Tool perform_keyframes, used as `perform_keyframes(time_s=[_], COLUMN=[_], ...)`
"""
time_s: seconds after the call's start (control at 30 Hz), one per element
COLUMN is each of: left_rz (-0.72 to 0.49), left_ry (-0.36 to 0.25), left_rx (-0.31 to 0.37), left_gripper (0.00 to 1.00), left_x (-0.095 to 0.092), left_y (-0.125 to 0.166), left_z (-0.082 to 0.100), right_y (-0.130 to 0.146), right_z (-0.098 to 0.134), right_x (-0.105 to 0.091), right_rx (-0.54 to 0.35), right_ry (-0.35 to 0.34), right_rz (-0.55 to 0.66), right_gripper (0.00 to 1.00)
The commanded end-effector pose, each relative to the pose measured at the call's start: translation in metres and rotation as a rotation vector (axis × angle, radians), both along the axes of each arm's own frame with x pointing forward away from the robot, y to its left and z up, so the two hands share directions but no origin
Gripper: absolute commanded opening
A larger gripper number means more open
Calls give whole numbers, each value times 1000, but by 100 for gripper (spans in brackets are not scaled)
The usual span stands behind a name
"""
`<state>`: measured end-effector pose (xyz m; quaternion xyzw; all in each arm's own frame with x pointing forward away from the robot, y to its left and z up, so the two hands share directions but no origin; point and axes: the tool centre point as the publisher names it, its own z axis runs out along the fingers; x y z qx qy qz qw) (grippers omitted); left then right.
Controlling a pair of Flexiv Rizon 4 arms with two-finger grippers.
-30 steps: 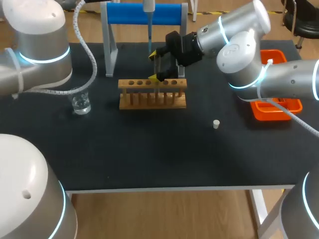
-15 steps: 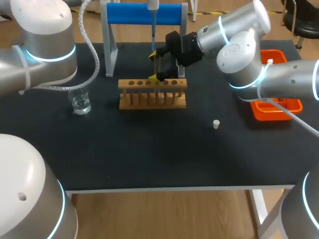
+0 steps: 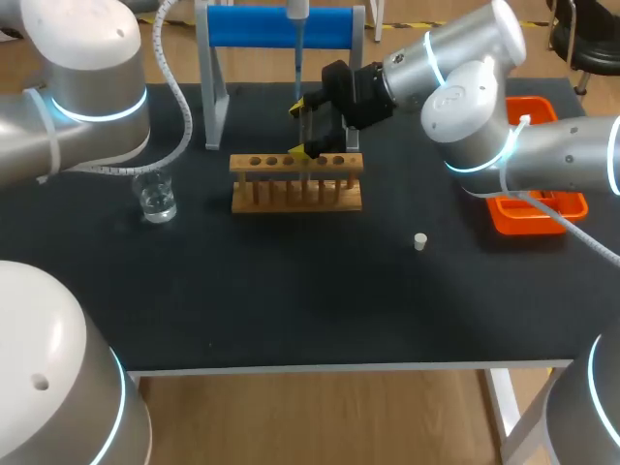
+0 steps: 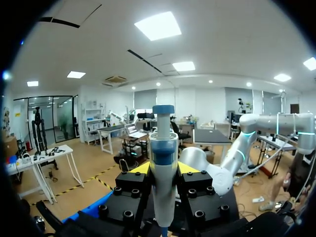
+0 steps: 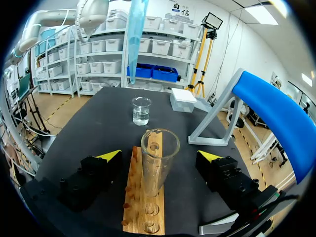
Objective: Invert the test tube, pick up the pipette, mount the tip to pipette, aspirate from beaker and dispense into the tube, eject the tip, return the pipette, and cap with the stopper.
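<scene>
Change: over the last sec the L arm swung its elbow and nudged the pipette (image 3: 295,12) a touch toward the R side; no shift in the last half sec. R arm hasn't moved.
L hand (image 4: 163,169): clamped on the pipette body, held upright high above the rack (image 3: 295,181).
Tip (image 5: 138,34): mounted, hanging above the test tube (image 5: 159,148) mouth, well clear of it, slightly toward the beaker side.
R hand (image 5: 159,158): fingers spread wide either side of the tube, touching neither side.
Tube: upright in the rack, mouth up, looks empty.
Beaker (image 3: 156,199): on the bench (image 3: 291,291), beside the rack's L end, some liquid in it.
Stopper (image 3: 419,241): loose on the bench, apart from the rack.
Meaning: prob. lining up to dispense; can't tell if the tip is loaded. Next needs a straight drop into the mouth; an off-centre tip could catch the rim.
</scene>
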<state>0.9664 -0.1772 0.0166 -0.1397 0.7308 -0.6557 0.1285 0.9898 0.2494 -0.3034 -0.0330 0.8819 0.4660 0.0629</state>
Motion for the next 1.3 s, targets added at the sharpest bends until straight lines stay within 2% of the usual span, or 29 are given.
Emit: perform_keyframes(time_s=[0.03,0.53,1.3], left_rz=[-1,-2,-5], left_ry=[1,-1,-6], left_rx=[1,-1,-36], left_gripper=[0,0,0], left_x=[0,0,13], left_y=[0,0,-7], left_z=[1,0,-9], right_y=[-1,-1,-1], right_z=[1,1,1], right_x=[0,0,0], right_rx=[-2,-2,-2], right_ry=[2,2,2], right_rz=[1,1,1], right_gripper=[100,100,100])
